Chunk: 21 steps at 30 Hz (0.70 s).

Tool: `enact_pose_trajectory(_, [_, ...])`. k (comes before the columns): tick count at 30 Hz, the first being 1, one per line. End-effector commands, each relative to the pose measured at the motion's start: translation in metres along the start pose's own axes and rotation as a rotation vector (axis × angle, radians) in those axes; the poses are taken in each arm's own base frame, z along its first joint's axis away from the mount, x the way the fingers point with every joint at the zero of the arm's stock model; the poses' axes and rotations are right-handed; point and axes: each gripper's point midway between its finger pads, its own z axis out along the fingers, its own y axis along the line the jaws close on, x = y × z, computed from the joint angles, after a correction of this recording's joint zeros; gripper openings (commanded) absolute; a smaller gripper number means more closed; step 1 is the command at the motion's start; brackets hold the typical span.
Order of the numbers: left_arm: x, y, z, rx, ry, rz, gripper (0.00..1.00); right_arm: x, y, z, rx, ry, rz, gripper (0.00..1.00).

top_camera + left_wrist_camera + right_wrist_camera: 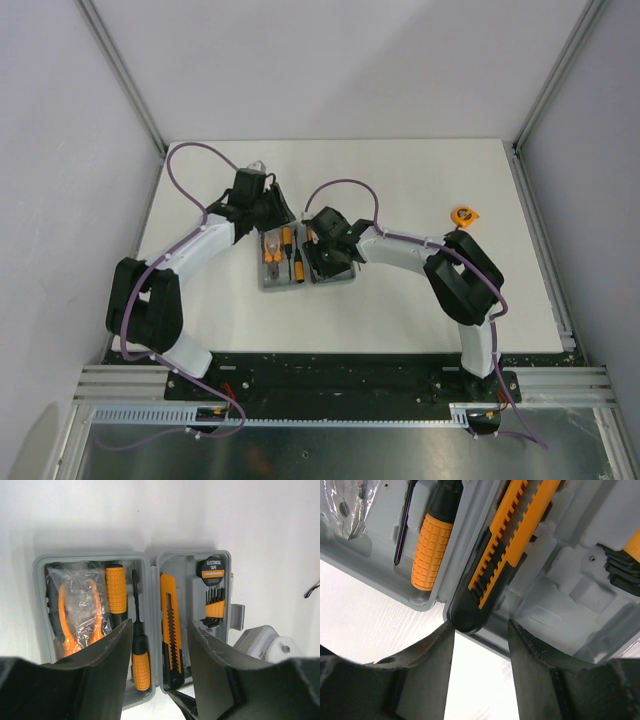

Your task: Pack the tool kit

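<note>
Tool kit case [275,283] lies open on the white table [400,300] between our arms. Our left gripper [160,630] hangs above it, jaws apart. Our right gripper [480,626] has its jaws apart at the utility knife's [510,545] black end.

Bright, even light washes the white table [400,180] nearly blank, shadows soft, wrist views sharp.

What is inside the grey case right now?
Bagged pliers, two screwdrivers, a knife, a tape roll and hex keys. The left tool covers part of the far edge of the case in the top view.
</note>
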Motion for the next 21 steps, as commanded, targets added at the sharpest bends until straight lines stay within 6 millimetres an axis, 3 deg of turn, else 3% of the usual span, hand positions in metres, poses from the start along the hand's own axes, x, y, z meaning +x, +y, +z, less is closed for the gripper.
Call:
enact_pose_trajectory(1, [-0.010,0.006,-0.008,-0.030,-0.045,-0.021,0.52,0.000,-0.016,0.013,0.071,-0.015,0.035,0.49])
enact_pose_trajectory(14, [-0.008,0.009,-0.005,-0.031,-0.028,-0.019,0.52,0.010,-0.015,0.027,0.000,0.031,0.143,0.36])
enact_pose_trajectory(18, [-0.007,0.008,-0.004,-0.025,-0.024,-0.017,0.52,0.010,-0.012,0.025,-0.008,0.026,0.135,0.40])
enact_pose_trajectory(21, [-0.007,0.005,-0.003,-0.015,-0.017,-0.017,0.52,0.000,-0.008,0.016,-0.011,-0.011,0.117,0.50])
